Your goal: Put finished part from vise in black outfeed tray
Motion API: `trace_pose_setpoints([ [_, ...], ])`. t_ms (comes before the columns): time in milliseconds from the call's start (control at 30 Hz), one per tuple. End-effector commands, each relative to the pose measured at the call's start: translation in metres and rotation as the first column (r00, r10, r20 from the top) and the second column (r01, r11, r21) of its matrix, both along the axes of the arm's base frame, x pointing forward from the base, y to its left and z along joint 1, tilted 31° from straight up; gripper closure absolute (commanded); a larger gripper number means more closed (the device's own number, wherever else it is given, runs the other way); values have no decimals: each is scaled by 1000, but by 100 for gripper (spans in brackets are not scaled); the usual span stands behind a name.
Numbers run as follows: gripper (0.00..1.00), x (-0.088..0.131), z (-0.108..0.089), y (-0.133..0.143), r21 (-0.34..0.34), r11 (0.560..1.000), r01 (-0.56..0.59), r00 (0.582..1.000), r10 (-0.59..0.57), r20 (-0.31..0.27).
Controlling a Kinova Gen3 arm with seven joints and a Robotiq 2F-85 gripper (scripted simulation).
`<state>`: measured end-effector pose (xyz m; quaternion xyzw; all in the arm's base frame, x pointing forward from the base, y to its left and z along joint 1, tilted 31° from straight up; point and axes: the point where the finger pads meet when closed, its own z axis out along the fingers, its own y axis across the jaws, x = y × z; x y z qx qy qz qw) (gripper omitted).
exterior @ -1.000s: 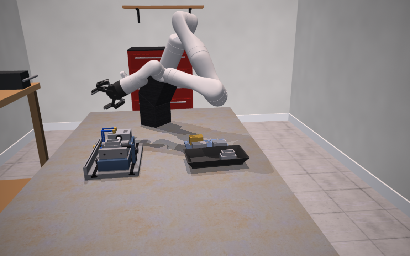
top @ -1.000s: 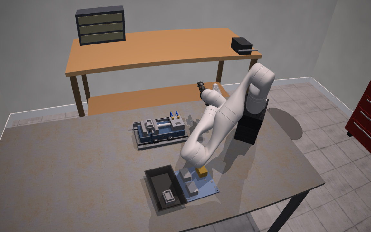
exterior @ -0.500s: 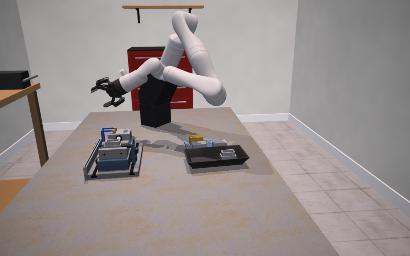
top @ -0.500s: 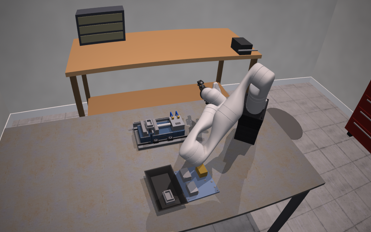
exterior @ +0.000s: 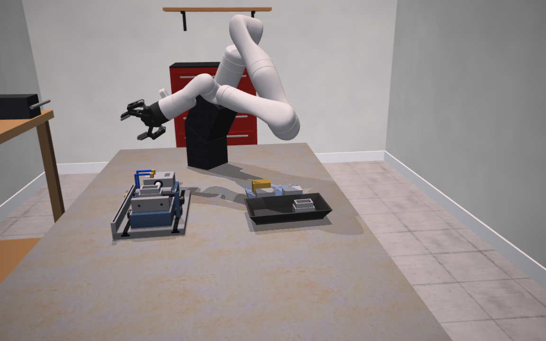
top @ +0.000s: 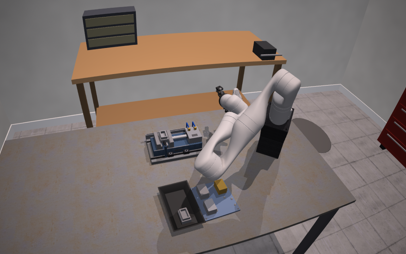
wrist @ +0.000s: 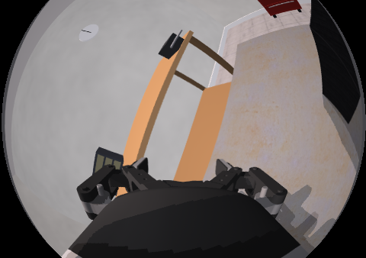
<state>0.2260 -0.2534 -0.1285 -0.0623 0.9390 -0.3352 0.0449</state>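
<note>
Two fingers of the gripper [top: 221, 99] [exterior: 133, 127] [wrist: 182, 166] stand wide apart, released, with nothing between them. The tool is raised and tipped sideways. Lower than it and apart from it is the vise [top: 179, 149] [exterior: 151, 219], with the finished part [top: 164, 134] [exterior: 150, 190] seated in its jaws, pocket up. Farther from the tool, a blue plate [top: 225, 205] bears a yellow block [top: 220, 186] [exterior: 260, 184] and two grey blocks. Beside that plate, well apart from the tool, the black outfeed tray [top: 190, 226] [exterior: 292, 217] holds one pocketed part [top: 184, 214] [exterior: 303, 205].
</note>
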Motion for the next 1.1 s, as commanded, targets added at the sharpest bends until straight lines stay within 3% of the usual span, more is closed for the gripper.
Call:
trace_pose_setpoints([
  [0,0,-2,4,-2,1,1000,-1,1000,1,-4],
  [1067,0,-8,25,-14,-11,1000,3,1000,-3,-8],
])
